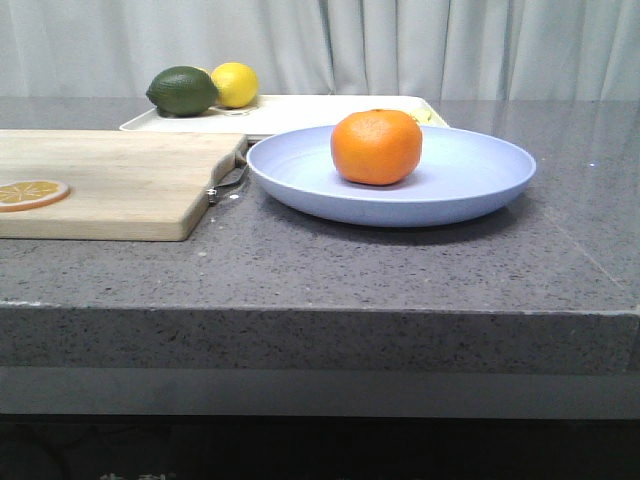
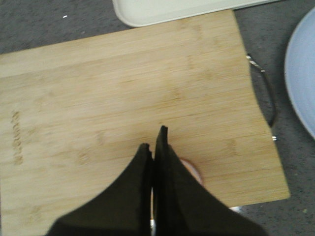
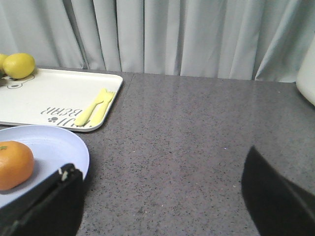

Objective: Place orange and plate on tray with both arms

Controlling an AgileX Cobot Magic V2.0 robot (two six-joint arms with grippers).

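Note:
The orange [image 1: 376,146] sits on the lavender-blue plate [image 1: 470,185] in the middle of the grey counter; both also show in the right wrist view, orange [image 3: 14,164] and plate [image 3: 54,147]. The cream tray [image 1: 300,108] lies behind the plate. No gripper shows in the front view. My left gripper [image 2: 155,140] is shut and empty above the wooden cutting board [image 2: 123,98]. My right gripper [image 3: 160,169] is open and empty over bare counter beside the plate's rim.
A green lime [image 1: 183,90] and a yellow lemon [image 1: 235,83] rest on the tray's far left. A yellow fork [image 3: 94,112] lies on the tray. An orange slice [image 1: 32,193] lies on the cutting board [image 1: 110,180].

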